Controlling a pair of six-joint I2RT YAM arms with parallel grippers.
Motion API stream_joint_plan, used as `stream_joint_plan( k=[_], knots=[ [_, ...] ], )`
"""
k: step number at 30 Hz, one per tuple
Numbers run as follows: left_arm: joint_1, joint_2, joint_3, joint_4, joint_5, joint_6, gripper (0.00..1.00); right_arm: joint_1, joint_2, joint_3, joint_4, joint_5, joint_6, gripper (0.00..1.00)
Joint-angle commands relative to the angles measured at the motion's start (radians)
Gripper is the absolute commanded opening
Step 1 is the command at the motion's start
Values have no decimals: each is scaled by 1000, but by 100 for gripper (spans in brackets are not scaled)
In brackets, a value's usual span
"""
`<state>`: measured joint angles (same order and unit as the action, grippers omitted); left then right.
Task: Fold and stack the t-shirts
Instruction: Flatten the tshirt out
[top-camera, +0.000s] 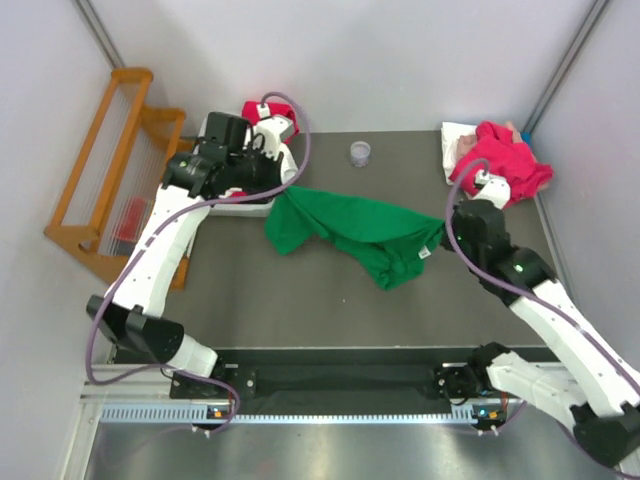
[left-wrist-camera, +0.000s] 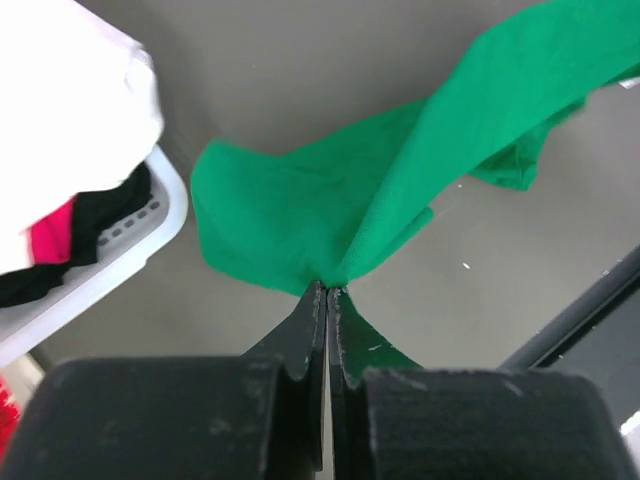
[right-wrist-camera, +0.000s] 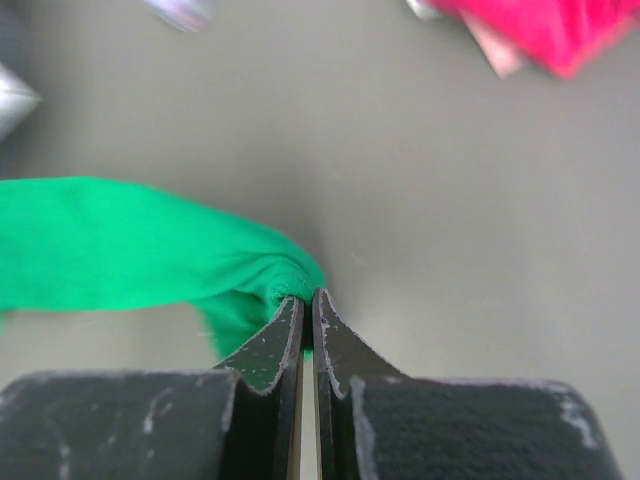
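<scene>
A dark grey bench (top-camera: 330, 300) walled by pale panels carries the scene, seen from above. At its centre a bright green t-shirt (top-camera: 350, 230) hangs strung between two white robot arms. The left jaws, closed tight, pinch the tee's edge at its 9 o'clock end. The right jaws, equally shut, nip a bunched fold at its 3 o'clock end. The cloth sags between them, a loose lobe drooping toward 6 o'clock; whether it touches the bench cannot be told.

At 11 o'clock on the bench sits a white plastic basket (left-wrist-camera: 130, 250), just beside the left jaws. It holds a magenta-red garment (top-camera: 270, 112), a white one (left-wrist-camera: 70, 110) and something black (left-wrist-camera: 100, 215).

At 2 o'clock a crumpled magenta-red t-shirt (top-camera: 505, 160) lies heaped on white and pale pink cloth (top-camera: 458, 142).

A small clear cup (top-camera: 360, 152) stands at 12 o'clock, apart from the tee. An orange wooden rack (top-camera: 100, 170) stands on the bench at 9 o'clock.
</scene>
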<state>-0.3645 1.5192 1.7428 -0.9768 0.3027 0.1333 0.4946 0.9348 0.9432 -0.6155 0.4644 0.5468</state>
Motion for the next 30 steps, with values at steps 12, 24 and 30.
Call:
stream_joint_plan(
  k=[12,24,30],
  knots=[
    [96,-517,144,-371,242,189,0,156,-479,324,-125,62,-203,0],
    [96,-590,164,-452,309,313,6,-28,-473,505,-116,-155,-288,0],
    [96,-653,-219,-229,317,328,10,-83,-391,390,-124,-54,-242,0]
  ],
)
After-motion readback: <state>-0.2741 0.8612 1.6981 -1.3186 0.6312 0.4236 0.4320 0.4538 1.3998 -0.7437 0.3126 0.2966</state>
